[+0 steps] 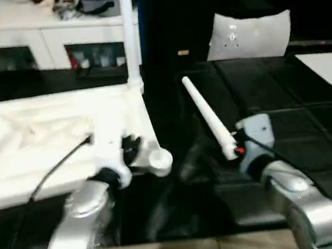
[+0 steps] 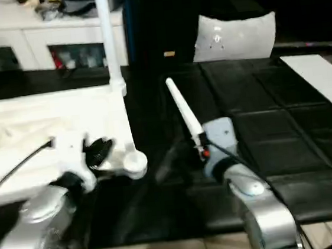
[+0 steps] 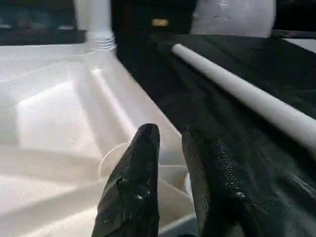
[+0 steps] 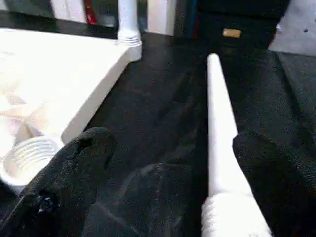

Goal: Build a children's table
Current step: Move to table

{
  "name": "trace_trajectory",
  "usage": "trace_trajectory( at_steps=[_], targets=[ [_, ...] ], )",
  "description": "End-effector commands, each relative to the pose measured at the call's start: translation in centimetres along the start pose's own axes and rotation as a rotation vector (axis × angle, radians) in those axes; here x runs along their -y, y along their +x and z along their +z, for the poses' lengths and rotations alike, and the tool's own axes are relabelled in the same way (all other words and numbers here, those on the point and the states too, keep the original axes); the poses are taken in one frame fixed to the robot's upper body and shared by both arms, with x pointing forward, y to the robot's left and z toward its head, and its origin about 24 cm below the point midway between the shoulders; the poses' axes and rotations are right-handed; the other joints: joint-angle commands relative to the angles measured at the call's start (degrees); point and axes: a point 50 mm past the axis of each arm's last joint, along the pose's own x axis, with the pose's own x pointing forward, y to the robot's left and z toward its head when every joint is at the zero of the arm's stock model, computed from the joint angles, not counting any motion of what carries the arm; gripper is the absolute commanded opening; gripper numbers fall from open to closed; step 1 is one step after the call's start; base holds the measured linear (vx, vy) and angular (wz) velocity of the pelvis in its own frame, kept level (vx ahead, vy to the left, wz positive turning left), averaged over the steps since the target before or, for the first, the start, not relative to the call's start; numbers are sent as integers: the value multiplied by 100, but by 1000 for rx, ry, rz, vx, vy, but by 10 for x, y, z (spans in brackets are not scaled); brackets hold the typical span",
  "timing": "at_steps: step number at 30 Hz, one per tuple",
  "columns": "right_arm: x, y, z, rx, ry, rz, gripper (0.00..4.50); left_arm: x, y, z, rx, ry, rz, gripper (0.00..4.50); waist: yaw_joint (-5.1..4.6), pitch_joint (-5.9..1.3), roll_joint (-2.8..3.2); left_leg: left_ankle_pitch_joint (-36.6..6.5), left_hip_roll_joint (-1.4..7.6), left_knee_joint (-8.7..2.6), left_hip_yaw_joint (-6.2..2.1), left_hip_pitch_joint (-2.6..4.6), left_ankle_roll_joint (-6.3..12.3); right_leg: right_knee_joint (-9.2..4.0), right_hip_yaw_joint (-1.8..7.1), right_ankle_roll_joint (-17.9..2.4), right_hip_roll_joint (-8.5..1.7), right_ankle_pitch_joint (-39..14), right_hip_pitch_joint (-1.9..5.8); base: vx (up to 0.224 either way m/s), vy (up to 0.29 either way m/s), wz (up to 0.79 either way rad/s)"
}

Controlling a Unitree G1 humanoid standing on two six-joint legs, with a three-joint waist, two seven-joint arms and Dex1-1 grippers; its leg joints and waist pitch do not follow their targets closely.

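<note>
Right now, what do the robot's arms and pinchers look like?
Both forearms are shiny, rounded silver. The left gripper has two black, bumpy-textured fingers and a thin black cable looping off its white wrist. The right gripper has chunky black fingers too, on a grey-blue hand housing with a small red mark.

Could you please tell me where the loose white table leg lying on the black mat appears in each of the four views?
Left eye view: the long white tapered plastic leg lies centre, slanting toward the right claw.
Right eye view: leg just right of centre.
Left wrist view: leg crosses the upper right.
Right wrist view: leg runs up right of the middle, threaded end nearest.
Shared landmark: the upright white leg in the tabletop's corner socket.
</note>
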Motion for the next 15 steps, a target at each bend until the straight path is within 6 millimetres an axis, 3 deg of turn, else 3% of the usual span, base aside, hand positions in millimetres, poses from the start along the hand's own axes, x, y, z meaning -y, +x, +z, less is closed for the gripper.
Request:
trace_trajectory(
  at_steps=[1,2,3,4,5,6,7,8,9,10,11,12,13,14,15],
  targets=[
    [5,-3,-1,-15,3,-19,450,7,1,-1,-9,16,-32,104,211,-119,35,-548,-56,-181,-52,-88,249,-1222,718,578,-916,-3097,91,-95,-166,-3],
    [5,-3,-1,-17,5,-20,450,8,0,-1,-7,23,-37,104,240,-139,-103,-213,-93,-162,-50,-192,63,-1229,689,1155,-795,-4359,118,-127,-130,-15],
    [5,-3,-1,-17,6,-21,450,8,0,-1,-5,26,-40,104,264,-159,-77,-114,-98,-221,-39,-187,-16,-1238,641,1223,-733,-4455,106,-75,-99,-6],
    [4,-4,-2,-20,8,-23,450,8,-1,-2,-4,22,-42,104,278,-186,17,-95,-78,-370,-30,-185,-81,-1192,543,1136,-566,-3875,88,-75,-99,-6],
    [4,-4,-2,-20,10,-24,450,8,-2,-3,0,23,-47,104,257,-154,-19,-174,-67,-432,-27,-189,-86,-1188,474,1079,-491,-3582,84,-52,-59,0],
    [4,-4,-2,-20,13,-26,450,8,-2,-3,11,29,-54,104,250,-156,107,-325,-11,-565,-60,-154,-131,-1148,372,807,-432,-2980,117,0,0,0],
    [4,-5,-2,-19,14,-26,450,9,-2,-3,17,30,-61,104,220,-127,67,-468,-16,-572,-39,-155,-110,-1188,339,746,-369,-2904,98,0,0,0],
    [3,-6,-3,-19,17,-26,450,9,-3,-3,26,31,-73,104,199,-139,123,-718,8,-634,-65,-127,-110,-1196,280,608,-367,-2884,132,0,0,0],
    [3,-7,-3,-20,20,-21,450,10,-4,-2,37,27,-85,104,179,-147,113,-856,42,-671,-72,-95,-108,-1226,254,508,-359,-2811,128,0,0,0],
    [3,-7,-3,-20,20,-21,450,10,-4,-2,37,27,-85,104,177,-134,153,-942,61,-698,-82,-71,-103,-1239,236,439,-364,-2807,119,0,0,0],
    [3,-7,-3,-23,19,-13,450,10,-4,-1,44,20,-81,104,134,-111,161,-1323,118,-750,-105,4,-141,-1263,202,329,-370,-2904,117,0,0,0],
    [3,-8,-3,-26,14,-7,450,10,-5,0,51,14,-76,104,76,-106,192,-1894,139,-799,-144,75,-185,-1286,149,276,-383,-3098,173,34,57,2],
    [2,-7,-4,-28,9,-1,450,10,-5,1,55,10,-73,104,54,-81,207,-2264,149,-823,-157,150,-189,-1314,109,251,-366,-3240,162,34,57,2],
    [2,-7,-4,-28,8,0,450,10,-5,1,56,11,-73,104,-43,-5,246,-3151,192,-829,-190,394,-162,-1454,-77,221,-303,-3535,106,37,76,-1],
    [2,-7,-4,-29,4,5,450,10,-6,2,58,19,-74,104,-137,33,323,-4031,349,-994,-302,496,-131,-1328,-263,165,-197,-3129,241,29,80,-11]
  ],
)
